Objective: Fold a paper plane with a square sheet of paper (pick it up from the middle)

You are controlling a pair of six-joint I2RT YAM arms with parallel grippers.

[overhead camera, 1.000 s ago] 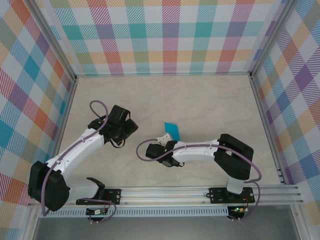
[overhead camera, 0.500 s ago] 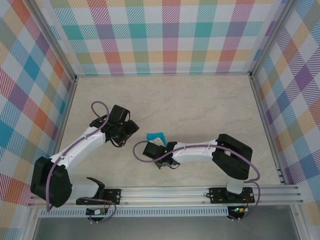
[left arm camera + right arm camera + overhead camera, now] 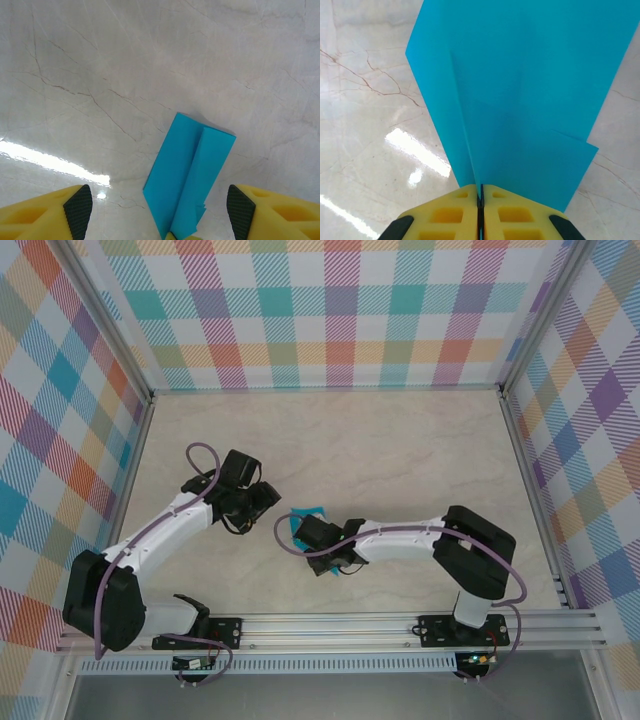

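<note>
The thin teal-blue sheet of paper (image 3: 520,85), creased with a folded flap, is pinched at its near edge by your right gripper (image 3: 480,192). The yellow jaws are pressed together on it (no gap shows between them). From above, the paper (image 3: 308,513) sits near the middle of the pale marbled tabletop (image 3: 420,450), just right of your left gripper (image 3: 262,498). In the left wrist view the sheet (image 3: 187,170) shows between the left gripper's black-padded fingers (image 3: 78,205), which are spread wide with clear space on either side.
</note>
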